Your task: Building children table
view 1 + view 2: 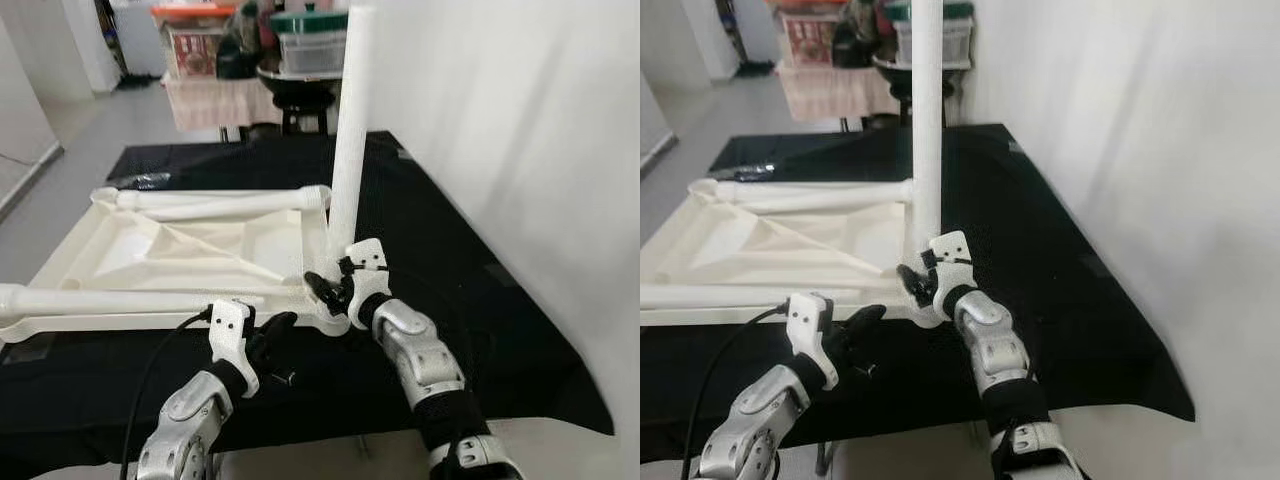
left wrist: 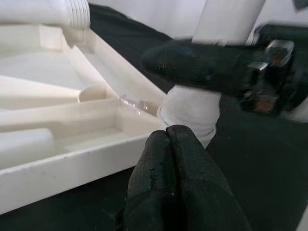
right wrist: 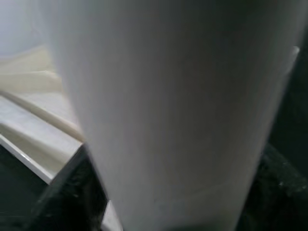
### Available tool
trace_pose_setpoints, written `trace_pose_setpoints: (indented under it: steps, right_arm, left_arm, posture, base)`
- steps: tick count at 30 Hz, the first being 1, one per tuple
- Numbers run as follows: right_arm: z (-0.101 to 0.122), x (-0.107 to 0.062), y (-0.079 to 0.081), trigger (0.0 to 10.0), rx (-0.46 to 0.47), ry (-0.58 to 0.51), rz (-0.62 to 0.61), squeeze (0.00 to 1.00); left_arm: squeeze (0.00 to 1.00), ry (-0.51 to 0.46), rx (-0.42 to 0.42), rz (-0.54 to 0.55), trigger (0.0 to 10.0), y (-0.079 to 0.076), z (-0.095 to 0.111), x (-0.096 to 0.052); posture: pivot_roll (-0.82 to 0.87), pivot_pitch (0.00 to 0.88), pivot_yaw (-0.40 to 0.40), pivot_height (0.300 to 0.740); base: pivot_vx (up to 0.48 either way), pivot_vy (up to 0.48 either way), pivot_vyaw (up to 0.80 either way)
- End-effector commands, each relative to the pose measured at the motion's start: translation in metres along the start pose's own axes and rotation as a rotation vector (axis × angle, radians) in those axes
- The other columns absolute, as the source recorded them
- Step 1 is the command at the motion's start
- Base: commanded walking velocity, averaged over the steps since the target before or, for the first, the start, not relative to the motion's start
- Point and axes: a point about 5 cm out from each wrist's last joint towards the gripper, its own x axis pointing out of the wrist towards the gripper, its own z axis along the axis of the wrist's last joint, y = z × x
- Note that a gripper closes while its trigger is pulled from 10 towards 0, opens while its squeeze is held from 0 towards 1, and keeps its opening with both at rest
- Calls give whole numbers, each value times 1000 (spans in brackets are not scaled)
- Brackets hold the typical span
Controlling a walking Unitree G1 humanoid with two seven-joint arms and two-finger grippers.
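Observation:
The white children's table top lies upside down on a black cloth. One white leg stands upright in its near right corner socket. My right gripper is shut on the base of that leg, which looms close in the right wrist view. My left gripper is shut on nothing, its tips just in front of the same corner and the top's front rim. Two loose legs lie on the top, one along the far edge and one at the near left.
A white wall runs close along the right side of the black-covered table. Behind it stands a small table with boxes and containers. Grey floor opens to the left. A black cable hangs by my left arm.

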Motion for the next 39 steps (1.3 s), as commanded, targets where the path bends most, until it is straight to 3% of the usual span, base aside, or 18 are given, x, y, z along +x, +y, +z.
trace_pose_setpoints:
  steps: [1, 2, 3, 4, 5, 7, 12, 13, 14, 16, 17, 26, 28, 35, 36, 37, 39]
  right_arm:
    - [14, 2, -3, 10000, 14, -47, 111, 718]
    - [19, -3, -11, 10000, -24, -51, 243, 0]
    - [19, -3, -11, 10000, -24, -51, 243, 0]
    - [21, -7, -18, 10000, -61, -24, 339, 0]
    - [21, -7, -18, 10000, -61, -24, 339, 0]
    - [22, -16, -32, 10000, -94, 28, 468, 0]
    - [22, -24, -48, 10000, -112, 77, 501, 0]
    - [22, -26, -53, 8235, -114, 82, 493, 0]
    - [25, -28, -58, 3294, -110, 75, 479, 0]
    - [27, -29, -62, 3294, -105, 68, 471, 0]
    - [29, -29, -64, 0, -97, 59, 472, 0]
    - [14, -32, -63, 0, -42, 17, 441, 0]
    - [0, -35, -62, 0, -25, 18, 373, 0]
    - [-15, -38, -57, 0, 1, 38, 293, 0]
    - [-34, -40, -52, 0, 18, 95, -33, 0]
    - [-49, -50, -37, 0, 33, 139, -217, 0]
    - [-49, -50, -37, 0, 33, 139, -217, 0]
  left_arm:
    - [0, 18, -8, 7, 10000, 0, -4, 0]
    - [0, 17, -9, 5, 10000, 0, -4, 1]
    - [0, 17, -9, 5, 10000, 0, -4, 1]
    - [0, 17, -9, 4, 10000, 0, -5, 2]
    - [0, 17, -9, 4, 10000, 0, -5, 2]
    - [0, 16, -7, 5, 10000, -1, -5, 2]
    - [0, 14, -2, 10, 10000, -1, -5, 2]
    - [0, 14, 1, 12, 10000, -1, -5, 2]
    - [0, 13, 4, 14, 10000, -2, -5, 2]
    - [0, 13, 6, 16, 10000, -2, -5, 1]
    - [0, 14, 8, 16, 10000, -2, -5, 1]
    - [0, 18, 40, 15, 10000, -3, -5, -2]
    - [0, 34, 99, -26, 10000, -10, -5, -8]
    - [0, 56, 154, -100, 10000, -20, -5, -15]
    - [0, 82, 174, -171, 10000, -30, -8, -25]
    - [0, 97, 173, -218, 10000, -37, -10, -33]
    - [0, 97, 173, -218, 10000, -37, -10, -33]
  posture:
    - [27, 0, -29, 740]
    - [32, 0, -35, 740]
    - [32, 0, -35, 740]
    - [37, 0, -40, 740]
    - [37, 0, -40, 740]
    - [41, 0, -44, 740]
    - [65, 0, -54, 740]
    - [65, 0, -53, 740]
    - [64, 0, -51, 740]
    - [64, 0, -51, 740]
    - [63, 0, -50, 740]
    - [52, 0, -37, 740]
    - [30, 0, -28, 740]
    - [20, 0, -26, 740]
    - [-1, 0, -12, 740]
    - [-6, 0, -2, 740]
    - [-6, 0, -2, 740]
  base:
    - [0, 0, 0]
    - [0, 0, 0]
    - [0, 0, 0]
    - [0, 0, 0]
    - [0, 0, 0]
    - [0, 0, 0]
    - [0, 0, 0]
    - [0, 0, 0]
    - [0, 0, 0]
    - [0, 0, 0]
    - [0, 0, 0]
    - [0, 0, 0]
    - [0, 0, 0]
    - [0, 0, 0]
    - [0, 0, 0]
    - [0, 0, 0]
    - [0, 0, 0]
